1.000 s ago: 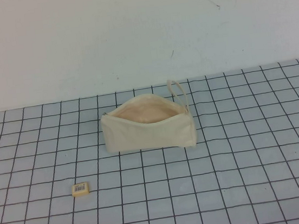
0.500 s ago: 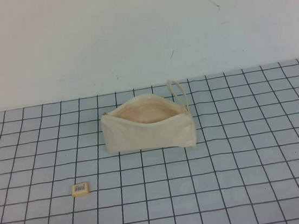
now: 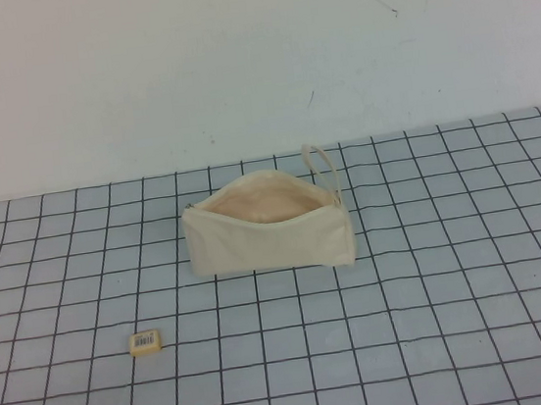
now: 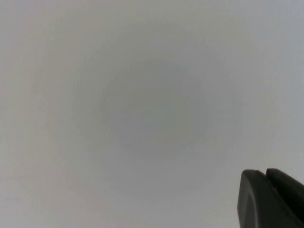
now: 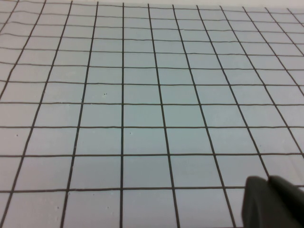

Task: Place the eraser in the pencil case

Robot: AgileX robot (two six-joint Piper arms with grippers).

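Note:
The eraser (image 3: 144, 341), a tiny pale yellow block with a white barcode label, lies on the grid mat at the front left. The pencil case (image 3: 271, 244), a cream pouch, stands at mid-table with its zip open, showing the peach lining, and its loop strap (image 3: 323, 168) at the right end. Neither arm shows in the high view. My left gripper (image 4: 266, 172) shows only in the left wrist view, fingertips together, against a blank pale surface. My right gripper (image 5: 268, 179) shows only in the right wrist view, fingertips together, above bare grid mat. Both hold nothing.
The grid-lined mat (image 3: 443, 320) covers the table up to a plain white wall (image 3: 233, 59) behind the pencil case. The right wrist view shows only the mat (image 5: 142, 95).

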